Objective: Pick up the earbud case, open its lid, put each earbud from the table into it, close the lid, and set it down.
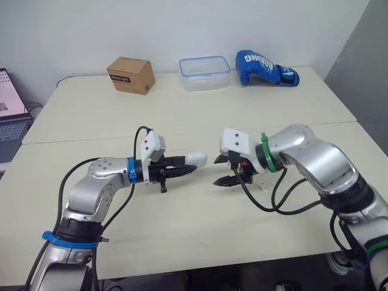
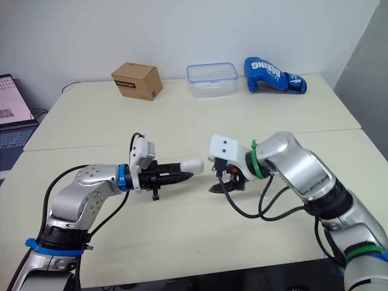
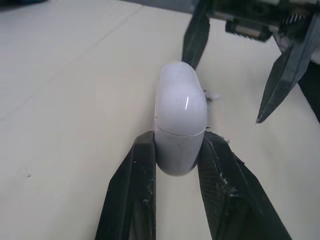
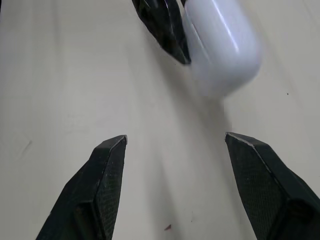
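While the left gripper [image 3: 177,140] is clenched on the earbud case [image 3: 181,117], the case sits between its two black fingers [image 3: 131,195], gripped at the lower body, with its rounded upper half projecting past the fingertips. A seam runs across the case just above the grip, and the lid sits closed on it. The case is white and glossy, held roughly level and pointing toward the right gripper [image 1: 217,171].

From the head views, the case lies over the near half of the table [image 1: 182,230], about midway between the two arms. It appears raised off the surface rather than resting on it.

The right gripper stands released, its fingers spread wide. It faces the case end-on from the opposite side. In the right wrist view the case appears beyond the fingertips, near but not touching either of them, and not between them. One finger of the left gripper shows beside the case in that same view.

Along the far edge of the table stand a cardboard box [image 1: 130,74], a clear container with a blue rim [image 1: 204,73] and a blue boxing glove [image 1: 264,68], all well apart from both grippers. A laptop [image 1: 11,115] sits off the table's left end.
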### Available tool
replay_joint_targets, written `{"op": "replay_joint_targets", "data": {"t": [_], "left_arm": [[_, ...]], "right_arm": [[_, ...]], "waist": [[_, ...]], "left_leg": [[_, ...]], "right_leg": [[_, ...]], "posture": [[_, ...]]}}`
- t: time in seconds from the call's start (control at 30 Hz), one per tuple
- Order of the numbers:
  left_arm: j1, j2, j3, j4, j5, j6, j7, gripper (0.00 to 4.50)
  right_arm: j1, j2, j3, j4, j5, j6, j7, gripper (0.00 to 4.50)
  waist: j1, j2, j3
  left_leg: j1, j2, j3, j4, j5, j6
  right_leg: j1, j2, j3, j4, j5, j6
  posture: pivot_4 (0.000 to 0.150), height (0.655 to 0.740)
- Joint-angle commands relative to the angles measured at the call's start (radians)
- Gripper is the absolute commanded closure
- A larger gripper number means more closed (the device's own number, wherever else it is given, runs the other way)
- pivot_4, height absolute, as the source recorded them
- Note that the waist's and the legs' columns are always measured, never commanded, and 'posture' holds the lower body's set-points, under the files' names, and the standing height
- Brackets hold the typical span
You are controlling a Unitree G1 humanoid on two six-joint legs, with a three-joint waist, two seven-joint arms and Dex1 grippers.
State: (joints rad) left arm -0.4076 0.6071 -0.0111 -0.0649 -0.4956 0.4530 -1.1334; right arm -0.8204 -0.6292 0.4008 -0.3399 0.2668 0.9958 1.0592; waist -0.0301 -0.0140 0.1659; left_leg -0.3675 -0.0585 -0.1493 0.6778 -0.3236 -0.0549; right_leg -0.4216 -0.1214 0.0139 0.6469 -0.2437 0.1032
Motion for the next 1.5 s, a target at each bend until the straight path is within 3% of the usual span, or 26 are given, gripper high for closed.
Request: {"op": "replay_joint_targets", "data": {"t": [0.03, 0.27, 0.57, 1.5], "left_arm": [[0.018, -0.013, 0.046, 0.002, -0.057, -0.062, -0.063, 3.69], [0.048, -0.035, 0.050, 0.052, -0.067, -0.127, -0.115, 3.69], [-0.004, -0.061, 0.015, 0.057, -0.064, -0.135, -0.143, 3.69], [-0.009, -0.061, -0.017, 0.058, -0.060, -0.125, -0.176, 3.69]], "right_arm": [[0.043, 0.027, -0.127, -0.060, 0.048, -0.027, -0.065, 1.27], [0.153, 0.118, -0.251, -0.085, 0.121, -0.028, -0.181, 1.27], [0.235, 0.162, -0.295, -0.149, 0.223, -0.073, -0.212, 1.27], [0.155, 0.197, -0.251, -0.018, 0.221, -0.155, -0.285, 1.27]], "waist": [[0.000, 0.000, 0.000], [-0.001, 0.000, 0.000], [-0.002, 0.000, 0.000], [-0.002, 0.000, 0.000]], "left_leg": [[0.000, 0.000, 0.000, 0.000, 0.000, 0.000], [0.000, 0.000, 0.000, 0.000, 0.000, 0.000], [0.000, 0.000, 0.000, 0.000, 0.000, 0.000], [0.001, 0.000, 0.000, 0.000, 0.000, 0.000]], "right_leg": [[0.000, 0.000, 0.000, 0.000, 0.000, 0.000], [0.001, 0.000, 0.000, 0.000, 0.000, 0.000], [0.001, 0.000, 0.000, 0.000, 0.000, 0.000], [0.001, 0.000, 0.000, 0.000, 0.000, 0.000]], "posture": [[0.150, 0.7307], [0.150, 0.7307], [0.150, 0.7307], [0.150, 0.7307]]}}
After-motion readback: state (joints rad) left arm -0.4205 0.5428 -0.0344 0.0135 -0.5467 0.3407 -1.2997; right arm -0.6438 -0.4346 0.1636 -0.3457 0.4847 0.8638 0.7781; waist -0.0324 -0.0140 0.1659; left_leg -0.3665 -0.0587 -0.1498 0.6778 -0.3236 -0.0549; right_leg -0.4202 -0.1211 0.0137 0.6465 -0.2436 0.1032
